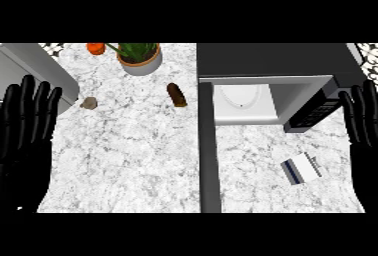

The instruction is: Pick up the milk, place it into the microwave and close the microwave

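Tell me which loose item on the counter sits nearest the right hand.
The milk carton, lying right of the open microwave door and close to the right hand. The brown item and small stone-like item lie left of it.

A single head view looks steeply down on the marble counter (125,150) from above. The open microwave (273,97) lies at upper right of the frame, a potted plant (139,57) at top centre. Both hands enter at the side edges.

light: bright, even | shadows: faint beside microwave (266,95) | glare: none | focus: soft throughout
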Robot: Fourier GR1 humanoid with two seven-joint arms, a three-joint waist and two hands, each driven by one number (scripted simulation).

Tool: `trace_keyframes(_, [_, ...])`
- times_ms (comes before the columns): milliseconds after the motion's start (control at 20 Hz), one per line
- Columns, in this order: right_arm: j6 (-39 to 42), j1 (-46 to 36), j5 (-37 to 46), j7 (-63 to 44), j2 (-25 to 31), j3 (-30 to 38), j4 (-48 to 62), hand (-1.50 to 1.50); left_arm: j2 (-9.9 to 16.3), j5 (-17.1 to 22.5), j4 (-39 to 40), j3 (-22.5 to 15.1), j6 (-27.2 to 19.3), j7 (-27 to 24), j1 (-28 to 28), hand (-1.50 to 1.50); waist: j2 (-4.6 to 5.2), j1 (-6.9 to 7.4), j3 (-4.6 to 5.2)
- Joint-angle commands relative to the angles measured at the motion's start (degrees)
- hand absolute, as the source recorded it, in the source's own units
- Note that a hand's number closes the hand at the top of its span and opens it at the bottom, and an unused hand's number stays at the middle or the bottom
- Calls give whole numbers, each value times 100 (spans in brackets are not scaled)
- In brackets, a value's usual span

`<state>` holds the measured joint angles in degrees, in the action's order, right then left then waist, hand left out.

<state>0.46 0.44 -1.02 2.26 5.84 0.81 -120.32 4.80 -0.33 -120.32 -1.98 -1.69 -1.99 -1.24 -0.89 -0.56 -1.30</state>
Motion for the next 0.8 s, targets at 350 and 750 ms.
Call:
trace_keyframes(350, [478,837,-705,241,-409,-400,261,-150,34,677,386,234,277,740,155,-150,92,60,123])
trace_keyframes(750, [580,2344,-442,1057,-536,-1078,-199,-150,-134,568,-310,-7,482,418,1324,-150,79,41,129])
